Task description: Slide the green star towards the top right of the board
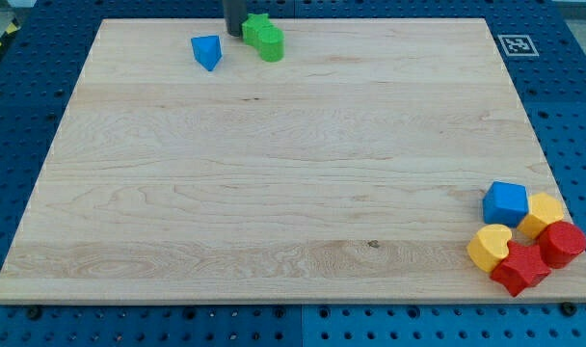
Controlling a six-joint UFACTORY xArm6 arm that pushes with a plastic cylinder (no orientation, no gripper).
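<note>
My tip (234, 36) comes down at the view's top edge of the wooden board (274, 173), left of centre. It touches the left side of a green block (255, 26). A second green block (270, 43) sits against that one, just below and to its right. Of the two, the star is the one my tip touches. A blue block (206, 51), roughly wedge-shaped, lies a little left of and below the tip, apart from it.
A cluster sits at the board's bottom right corner: a blue cube (505, 202), a yellow block (543, 213), a red round block (562, 243), a yellow heart-like block (490, 247) and a red star-like block (519, 269). A black-and-white marker (514, 44) is at the top right corner.
</note>
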